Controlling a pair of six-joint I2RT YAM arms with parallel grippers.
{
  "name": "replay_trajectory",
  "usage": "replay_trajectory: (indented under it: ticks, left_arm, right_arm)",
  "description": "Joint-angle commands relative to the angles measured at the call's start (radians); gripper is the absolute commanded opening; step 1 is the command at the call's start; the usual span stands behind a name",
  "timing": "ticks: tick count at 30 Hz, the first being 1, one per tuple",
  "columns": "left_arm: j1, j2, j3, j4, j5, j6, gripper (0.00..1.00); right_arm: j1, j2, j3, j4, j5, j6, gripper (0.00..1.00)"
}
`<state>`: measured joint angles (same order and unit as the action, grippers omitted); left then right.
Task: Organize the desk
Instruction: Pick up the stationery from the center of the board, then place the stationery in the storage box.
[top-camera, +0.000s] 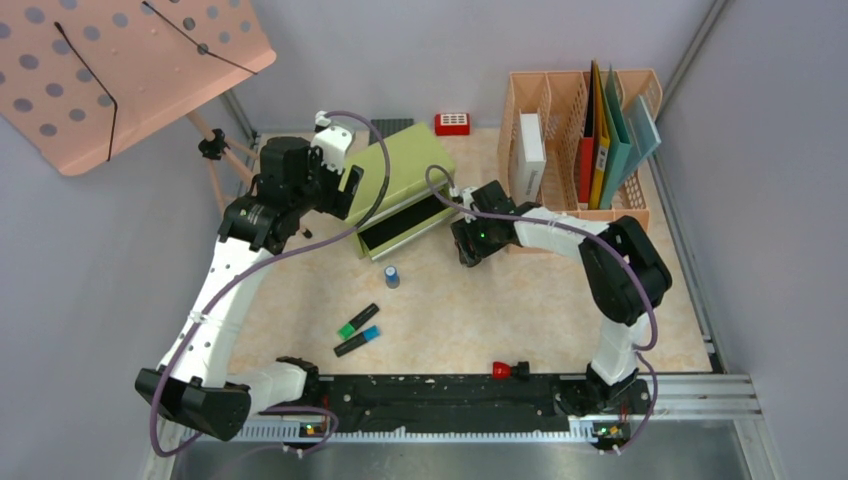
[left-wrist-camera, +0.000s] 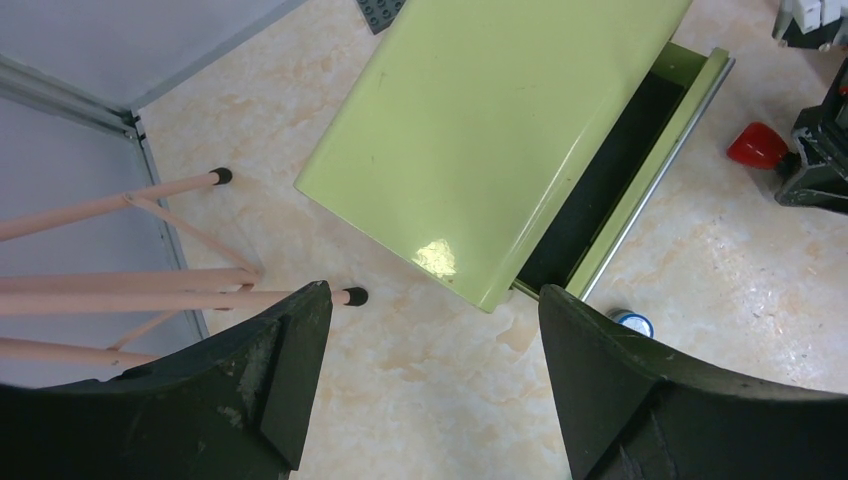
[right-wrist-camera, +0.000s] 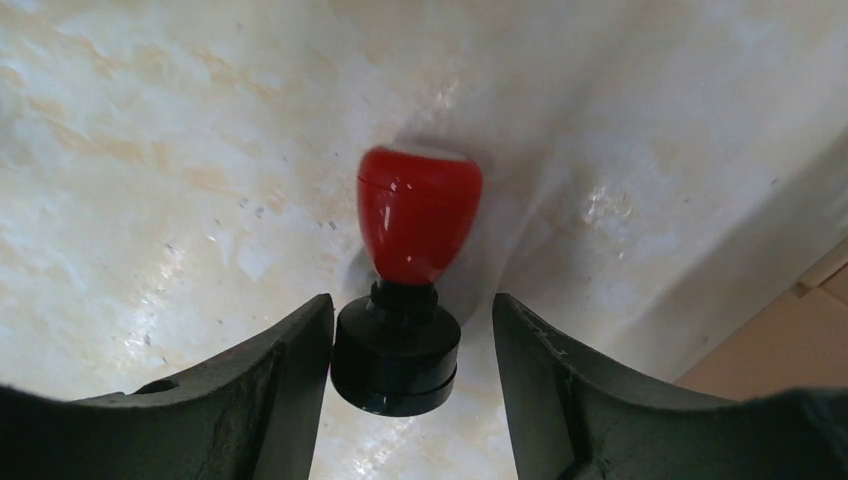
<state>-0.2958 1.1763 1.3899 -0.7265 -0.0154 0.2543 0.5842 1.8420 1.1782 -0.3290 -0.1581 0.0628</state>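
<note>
Here, the worktop (top-camera: 480, 310): beige with a marble look, it fills the middle of the top view, with grey walls around it.
Left end effector (left-wrist-camera: 432, 300): wide open and holding nothing. It hangs over the worktop at 10 o'clock, just beside the green cabinet.
Right end effector (right-wrist-camera: 412, 305): open, near the middle of the worktop, with one finger on each side of a red stamp.
Red stamp (right-wrist-camera: 420, 215): its black base sits between the fingers. The base touches one finger and there is a gap to the other. The red knob points away.
Green cabinet (top-camera: 400, 175): at 11 o'clock. Its drawer (top-camera: 405, 228) is open and dark inside.
Blue-capped thing (top-camera: 392, 276): small, at 9 o'clock, near the drawer front.
Markers: a green one (top-camera: 358, 322) and a blue one (top-camera: 357, 342), side by side at 8 o'clock.
Second red stamp (top-camera: 510, 370): at 6 o'clock, by the front rail.
File rack (top-camera: 560, 110): peach, at 1 o'clock, with folders standing in it.
</note>
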Motion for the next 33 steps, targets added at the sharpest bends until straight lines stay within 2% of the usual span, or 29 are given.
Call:
replay_trajectory:
  ticks: [1, 7, 14, 18, 21, 25, 29, 33]
  left_arm:
    - [0.007, -0.008, 0.01, 0.023, 0.011, -0.022, 0.81]
    - [0.006, -0.013, 0.007, 0.024, 0.01, -0.018, 0.81]
    - [0.011, -0.012, -0.005, 0.036, 0.01, -0.025, 0.81]
    - [0.037, -0.016, 0.002, 0.037, 0.035, -0.053, 0.81]
    - [0.077, -0.019, 0.012, 0.038, 0.07, -0.079, 0.81]
    - [0.151, -0.017, 0.03, 0.036, 0.122, -0.109, 0.82]
    - [0.204, -0.01, 0.046, 0.037, 0.149, -0.128, 0.82]
    - [0.24, -0.008, 0.056, 0.037, 0.17, -0.148, 0.82]
  right_arm:
    - [-0.002, -0.001, -0.038, 0.042, 0.018, -0.026, 0.58]
    - [-0.001, -0.035, -0.067, 0.034, 0.021, -0.09, 0.49]
    - [-0.002, -0.084, -0.064, 0.005, 0.011, -0.162, 0.26]
    - [-0.002, -0.15, -0.056, -0.004, -0.048, -0.229, 0.17]
    - [-0.002, -0.193, -0.025, -0.019, -0.136, -0.309, 0.15]
    - [0.0, -0.195, 0.091, -0.13, -0.294, -0.502, 0.15]
    - [0.016, -0.143, 0.223, -0.224, -0.295, -0.683, 0.15]
    - [0.032, -0.087, 0.322, -0.235, -0.238, -0.815, 0.14]
